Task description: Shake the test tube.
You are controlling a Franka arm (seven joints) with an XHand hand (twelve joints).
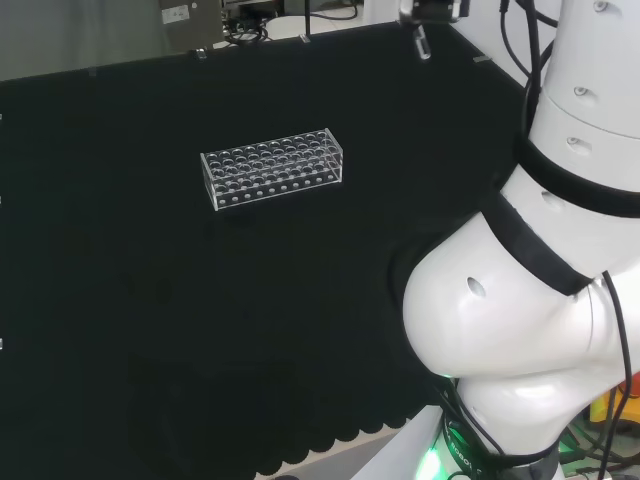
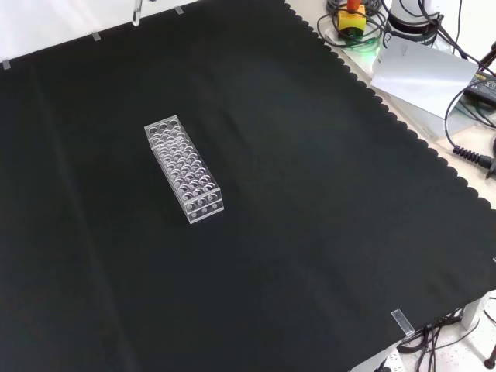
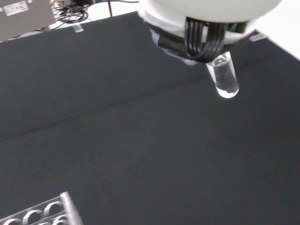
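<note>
A clear test tube [image 3: 224, 79] juts out from under the hand [image 3: 206, 40], whose dark fingers are curled round its upper part; its rounded end hangs free above the black cloth. In the head view the hand [image 1: 432, 10] is high at the far edge of the bench, with the test tube [image 1: 424, 42] poking down from it. A clear plastic tube rack [image 1: 273, 167] with several rows of holes stands on the cloth well away from the hand. The rack [image 2: 184, 168] sits left of centre in the front view, and its corner [image 3: 42, 215] shows in the wrist view.
The arm's white links [image 1: 540, 300] stand at the right of the head view. Beyond the cloth's scalloped edge [image 2: 403, 128] lie a yellow and red button box [image 2: 353, 17], a grey sheet [image 2: 422, 74] and cables. Bare black cloth surrounds the rack.
</note>
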